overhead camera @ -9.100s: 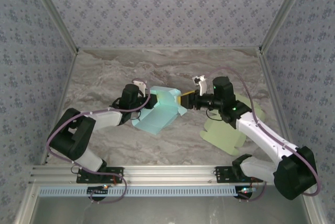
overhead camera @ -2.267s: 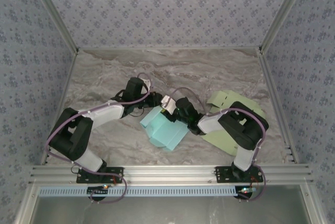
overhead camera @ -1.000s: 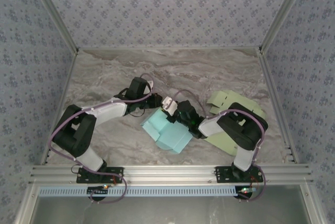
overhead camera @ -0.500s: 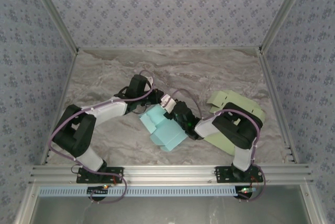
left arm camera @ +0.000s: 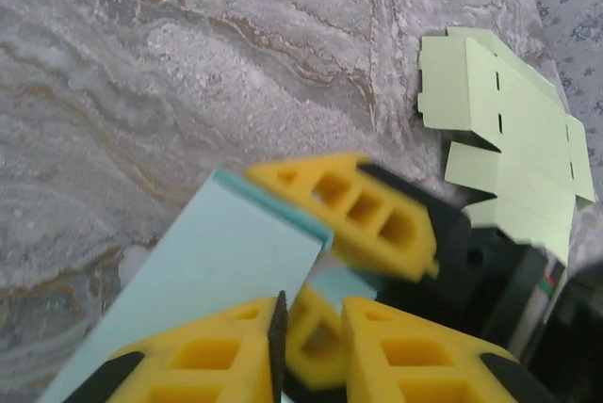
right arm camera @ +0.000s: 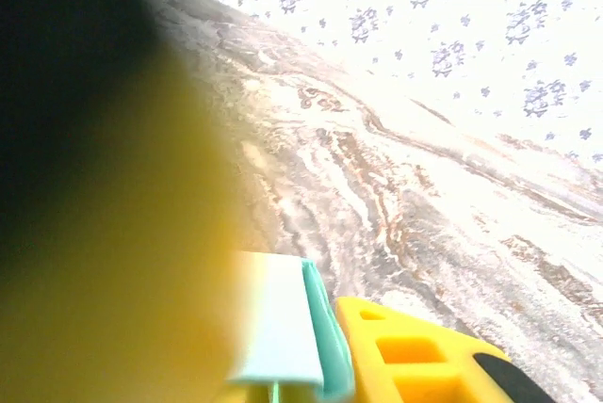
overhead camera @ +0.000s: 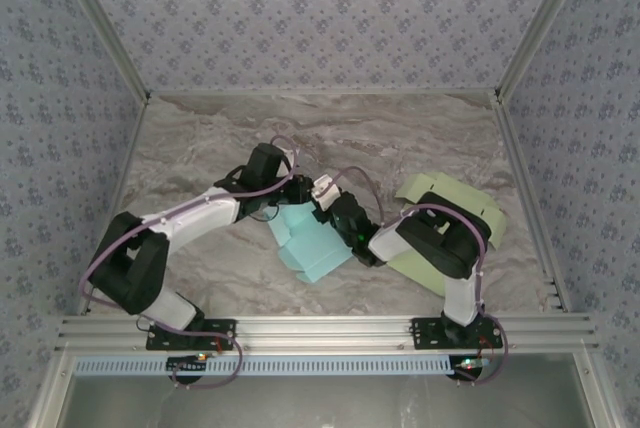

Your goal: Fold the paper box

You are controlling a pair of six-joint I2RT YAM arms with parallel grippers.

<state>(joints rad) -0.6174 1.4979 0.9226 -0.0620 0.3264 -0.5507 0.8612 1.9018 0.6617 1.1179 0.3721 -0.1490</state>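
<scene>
Over on the left, the left arm [overhead camera: 190,216] reaches from its base at the near rail [overhead camera: 320,333] out across the marbled worktop [overhead camera: 200,138] toward the middle. The left end effector [overhead camera: 295,200] sits at the far top corner of the teal box [overhead camera: 315,248]. Seen from its wrist, its yellow fingers [left arm camera: 198,361] stand a narrow way apart, with a pale teal panel of the box lying over the left-hand one. Whether they pinch the paper I cannot tell. The box rests on the worktop about midway between the two arms, partly folded up and turned so one corner points toward the rail. Just right of that same top corner the right end effector [overhead camera: 325,210] meets the box from the other side, very near the left one. From the right wrist, a thin flap edge of the box stands just beside a sharp yellow finger [right arm camera: 415,356], with a big yellow blur on its other side, and I cannot tell whether the flap is clamped. The right arm [overhead camera: 440,243] is bent back tightly over its base. Further right, a flat pale green cut-out card [overhead camera: 455,203] lies on the worktop, well apart from the box
</scene>
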